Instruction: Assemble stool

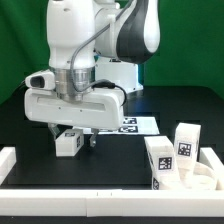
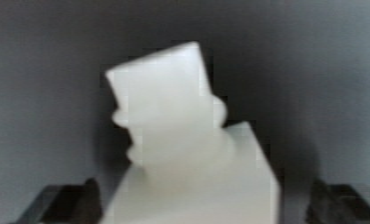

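My gripper [image 1: 73,138] hangs low over the table at the exterior view's left and is open around a white stool leg [image 1: 67,144], a chunky block that stands between the fingers. In the wrist view this leg [image 2: 185,140] fills the middle, blurred and tilted, with a dark fingertip [image 2: 66,203] on one side and another on the other side. Two more tagged legs [image 1: 160,160] [image 1: 187,141] stand at the exterior view's right. The round seat [image 1: 206,179] lies beside them, partly hidden by the legs and the front rail.
The marker board [image 1: 133,125] lies flat on the black table behind the gripper. White border rails run along the exterior view's left [image 1: 9,164] and front [image 1: 100,206]. The arm's white body rises above the gripper.
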Available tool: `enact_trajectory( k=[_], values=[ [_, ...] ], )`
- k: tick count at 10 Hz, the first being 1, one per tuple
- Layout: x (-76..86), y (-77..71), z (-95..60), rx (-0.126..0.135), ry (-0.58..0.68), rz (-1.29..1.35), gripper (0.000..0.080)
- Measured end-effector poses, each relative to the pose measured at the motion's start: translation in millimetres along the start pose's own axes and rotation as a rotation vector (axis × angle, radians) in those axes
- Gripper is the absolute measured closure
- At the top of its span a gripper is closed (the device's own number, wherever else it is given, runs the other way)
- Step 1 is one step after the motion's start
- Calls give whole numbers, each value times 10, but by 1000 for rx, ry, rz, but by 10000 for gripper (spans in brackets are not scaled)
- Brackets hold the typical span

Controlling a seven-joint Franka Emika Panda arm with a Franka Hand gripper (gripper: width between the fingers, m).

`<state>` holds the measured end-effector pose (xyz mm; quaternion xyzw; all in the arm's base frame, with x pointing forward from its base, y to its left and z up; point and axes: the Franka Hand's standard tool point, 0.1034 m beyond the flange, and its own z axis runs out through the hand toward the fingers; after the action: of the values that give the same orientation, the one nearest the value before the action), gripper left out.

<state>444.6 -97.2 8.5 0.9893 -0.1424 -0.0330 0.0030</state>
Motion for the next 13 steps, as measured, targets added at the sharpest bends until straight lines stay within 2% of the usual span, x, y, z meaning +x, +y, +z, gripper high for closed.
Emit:
enact_trajectory(
  k=[1,2,3,4,5,8,10,11,13],
  values=[
    [47,-37,-81,16,-113,-12,171],
    [234,8,-198,13,-188,-26,154],
    [336,38,-277,11,-290,-46,154],
    [531,78,-349,8,-375,-61,151],
    [690,118,-325,5,-417,-61,150],
    [648,153,-303,5,-624,-41,150],
    [589,88,-268,-1,-664,-2,150],
    [490,41,-293,2,-706,52,150],
    [490,52,-291,-2,-703,55,150]
  ],
)
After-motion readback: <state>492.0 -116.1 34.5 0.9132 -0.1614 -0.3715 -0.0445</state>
